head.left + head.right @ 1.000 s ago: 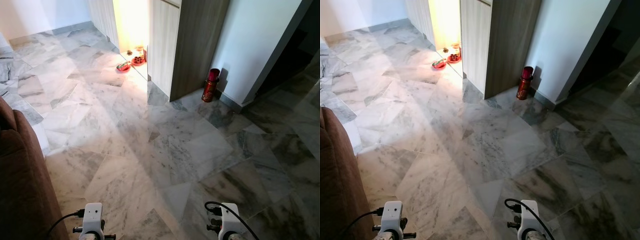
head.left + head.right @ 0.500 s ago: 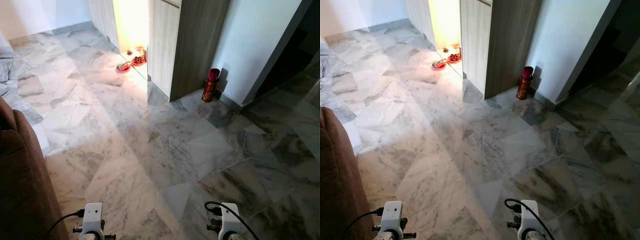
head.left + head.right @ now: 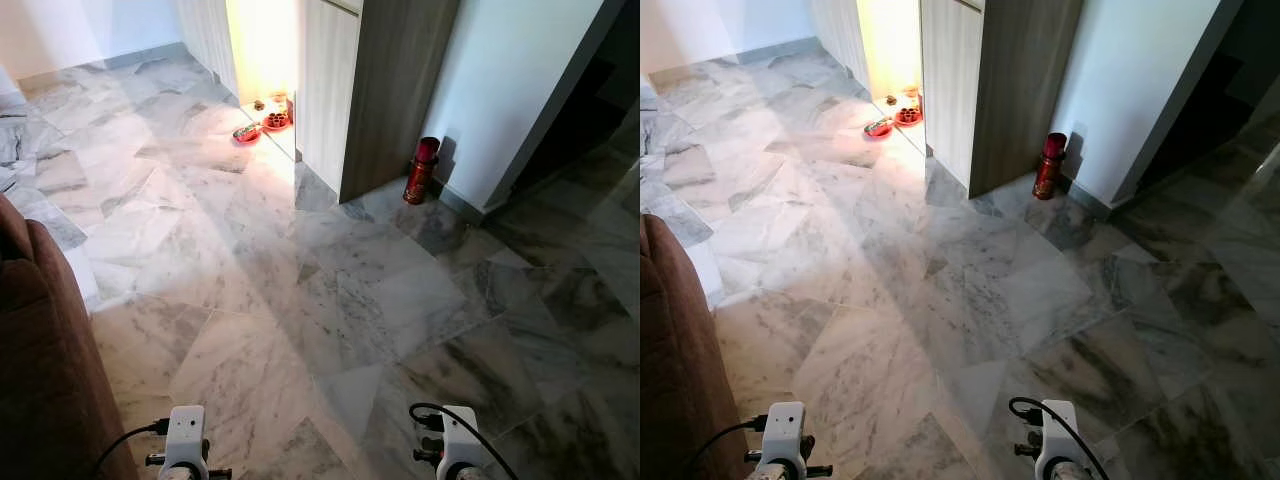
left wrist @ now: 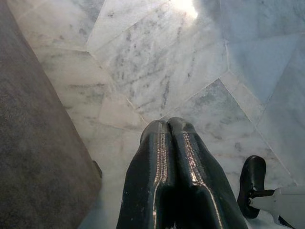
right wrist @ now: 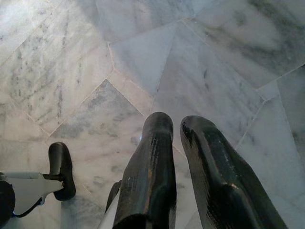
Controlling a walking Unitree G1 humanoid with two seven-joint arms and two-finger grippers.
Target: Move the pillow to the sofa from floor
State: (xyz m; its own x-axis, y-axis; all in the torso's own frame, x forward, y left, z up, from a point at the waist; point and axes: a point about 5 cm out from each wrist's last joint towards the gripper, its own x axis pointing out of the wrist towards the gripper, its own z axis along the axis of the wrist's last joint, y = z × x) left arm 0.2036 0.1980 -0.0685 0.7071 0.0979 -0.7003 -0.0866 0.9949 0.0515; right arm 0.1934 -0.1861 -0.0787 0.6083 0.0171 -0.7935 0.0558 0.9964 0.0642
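The brown sofa (image 3: 40, 340) fills the left edge of the head views, its side rising from the marble floor (image 3: 300, 300). In the left wrist view the sofa (image 4: 33, 143) runs close beside my left gripper (image 4: 168, 125), which hangs low over the floor with its two black fingers pressed together and nothing between them. My right gripper (image 5: 177, 125) also hangs over bare marble, with its fingers a narrow gap apart and holding nothing. Both white wrists (image 3: 186, 440) (image 3: 458, 440) sit at the bottom of the head view.
A wooden cabinet (image 3: 380, 90) stands ahead with a red cylinder (image 3: 421, 170) at its corner by the white wall. Small red dishes (image 3: 262, 125) lie in a lit doorway. A dark opening (image 3: 590, 110) is at the right. My black fingers hang above the floor.
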